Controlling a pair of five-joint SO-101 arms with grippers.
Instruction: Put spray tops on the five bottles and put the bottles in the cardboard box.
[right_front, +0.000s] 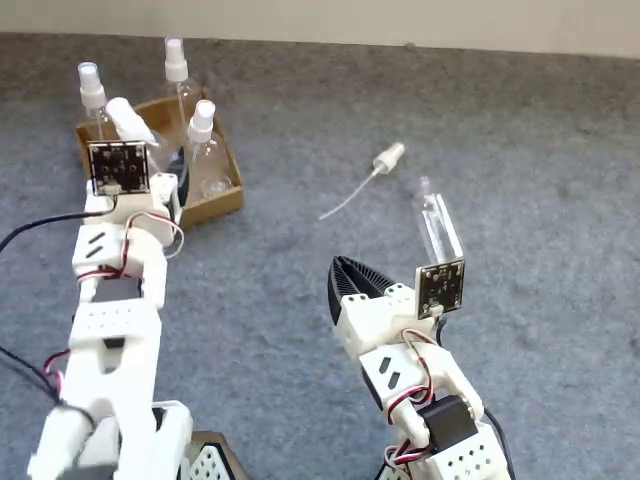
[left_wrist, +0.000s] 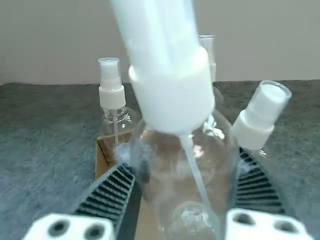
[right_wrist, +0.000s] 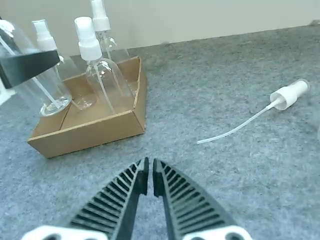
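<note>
My left gripper (right_front: 158, 160) is shut on a clear bottle (left_wrist: 185, 165) with a white spray top (right_front: 128, 117), held tilted over the cardboard box (right_front: 222, 200). Whether its base rests on the box floor I cannot tell. Three more capped bottles stand in the box (right_wrist: 90, 131): one at the back left (right_front: 92, 95), one at the back (right_front: 177, 68), one on the right (right_front: 204, 140). A bare bottle without a top (right_front: 437, 220) lies on its side on the carpet, and a loose spray top (right_front: 388, 160) with its long tube lies beside it. My right gripper (right_wrist: 150, 176) is shut and holds nothing.
Grey carpet covers the table, with open floor between the box and the loose spray top (right_wrist: 287, 95). A pale wall runs along the far edge. A black cable (right_front: 40, 228) trails off the left arm.
</note>
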